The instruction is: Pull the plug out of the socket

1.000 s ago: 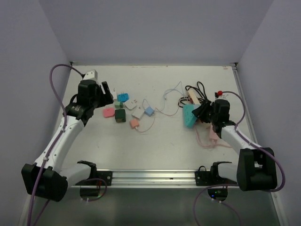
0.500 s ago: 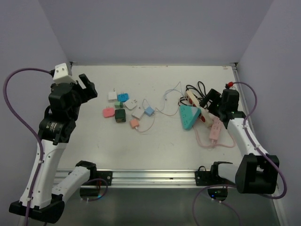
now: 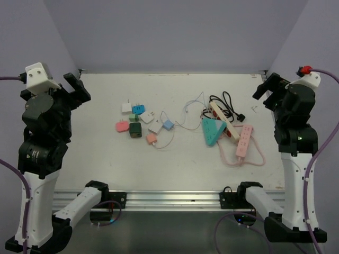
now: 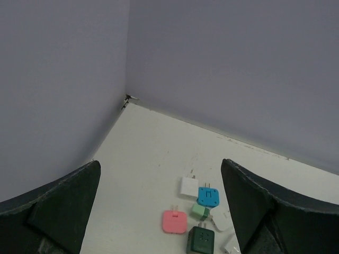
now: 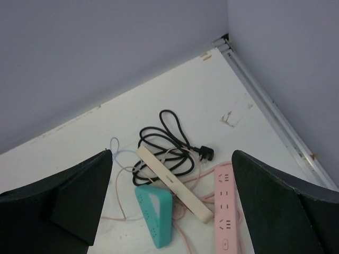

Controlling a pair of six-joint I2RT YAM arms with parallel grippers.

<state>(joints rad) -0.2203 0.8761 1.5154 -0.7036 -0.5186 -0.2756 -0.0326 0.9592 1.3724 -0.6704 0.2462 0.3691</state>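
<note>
The black plug [image 3: 242, 117] on its coiled black cable [image 5: 168, 142] lies loose on the table, its pins in none of the sockets; it shows again in the right wrist view [image 5: 207, 154]. Beside it lie a cream socket strip [image 3: 223, 120], a teal triangular socket [image 3: 211, 131] and a pink socket strip [image 3: 243, 139]. My right gripper [image 3: 266, 87] hangs high above them, open and empty [image 5: 172, 159]. My left gripper [image 3: 76, 87] is raised at the far left, open and empty [image 4: 160, 174].
Several small adapter plugs lie left of centre: white [image 4: 189, 186], blue [image 4: 208, 196], pink [image 4: 175, 221], dark green [image 4: 201, 241]. Thin pink and pale blue cords [image 3: 185, 114] trail between them and the strips. Grey walls enclose the table [image 3: 106, 153] on three sides.
Both arms rose up and back from the table to their own sides. The right jaws went from partly closed near the strips to open; the left jaws opened wider.
</note>
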